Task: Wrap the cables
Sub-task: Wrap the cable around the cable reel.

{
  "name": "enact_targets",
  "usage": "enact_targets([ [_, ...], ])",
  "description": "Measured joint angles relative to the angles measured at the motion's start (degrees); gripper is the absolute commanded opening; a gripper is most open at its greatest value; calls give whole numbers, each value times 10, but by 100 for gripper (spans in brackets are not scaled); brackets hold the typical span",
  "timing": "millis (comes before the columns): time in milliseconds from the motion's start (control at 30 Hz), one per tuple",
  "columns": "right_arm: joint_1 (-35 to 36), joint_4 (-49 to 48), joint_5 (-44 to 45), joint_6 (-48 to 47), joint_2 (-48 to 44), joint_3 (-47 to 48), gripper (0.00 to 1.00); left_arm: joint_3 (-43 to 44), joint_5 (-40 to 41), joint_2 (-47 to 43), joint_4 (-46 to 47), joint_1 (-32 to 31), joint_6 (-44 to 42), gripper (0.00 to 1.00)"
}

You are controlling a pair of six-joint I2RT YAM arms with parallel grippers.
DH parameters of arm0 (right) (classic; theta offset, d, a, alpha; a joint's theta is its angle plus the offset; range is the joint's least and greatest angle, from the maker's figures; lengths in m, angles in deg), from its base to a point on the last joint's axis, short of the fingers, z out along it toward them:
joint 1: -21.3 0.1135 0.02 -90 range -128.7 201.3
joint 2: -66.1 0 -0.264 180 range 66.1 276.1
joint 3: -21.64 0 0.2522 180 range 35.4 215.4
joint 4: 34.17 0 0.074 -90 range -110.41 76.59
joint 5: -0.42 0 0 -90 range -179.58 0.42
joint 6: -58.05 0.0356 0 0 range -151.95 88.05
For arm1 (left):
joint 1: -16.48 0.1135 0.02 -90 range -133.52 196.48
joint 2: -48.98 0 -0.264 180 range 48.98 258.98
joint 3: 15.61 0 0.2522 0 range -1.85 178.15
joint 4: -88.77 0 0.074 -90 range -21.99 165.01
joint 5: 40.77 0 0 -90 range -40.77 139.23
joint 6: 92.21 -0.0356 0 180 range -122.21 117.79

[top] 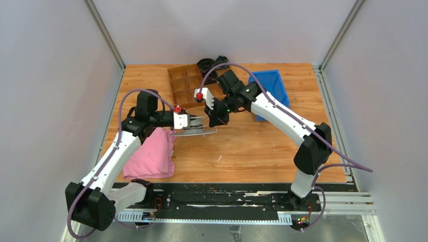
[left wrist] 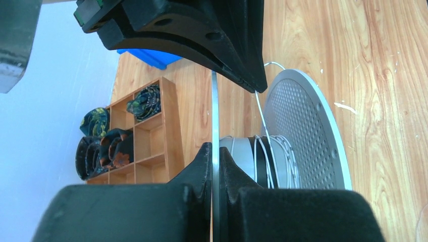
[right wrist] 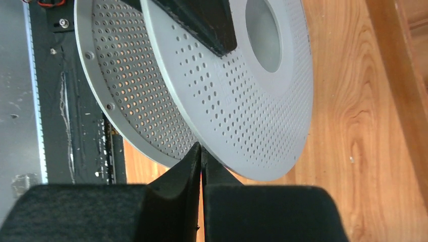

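Note:
A grey spool with perforated flanges [top: 194, 131] hangs above the table's middle. My left gripper [top: 198, 122] is shut on the edge of one thin flange [left wrist: 214, 111], its fingertips pinching it in the left wrist view [left wrist: 215, 151]. The thin white cable [left wrist: 262, 126] lies in several turns round the hub and rises past the far flange [left wrist: 303, 126] to the tip of my right gripper [left wrist: 258, 84]. My right gripper [top: 218, 121] is shut just at the spool's right rim [right wrist: 242, 101], jaws pressed together [right wrist: 201, 151]; the wire between them is not visible there.
A wooden compartment box [top: 189, 85] with dark coiled bundles [top: 207, 64] stands at the back, also in the left wrist view [left wrist: 146, 136]. A blue bin [top: 272, 88] is at the back right. A pink cloth [top: 151, 154] lies under the left arm.

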Motion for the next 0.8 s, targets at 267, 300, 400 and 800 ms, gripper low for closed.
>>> enact_targets([
  [267,1,0,14,-94,-14,-1,1,0,-14,7,30,1,35,0],
  [300,3,0,18,-106,-16,-1,1,0,-17,9,34,1,39,0],
  [400,8,0,32,-135,-22,-1,1,0,-24,13,44,1,52,0],
  [800,12,-38,44,-161,-35,-46,1,0,-43,27,132,2,185,0],
])
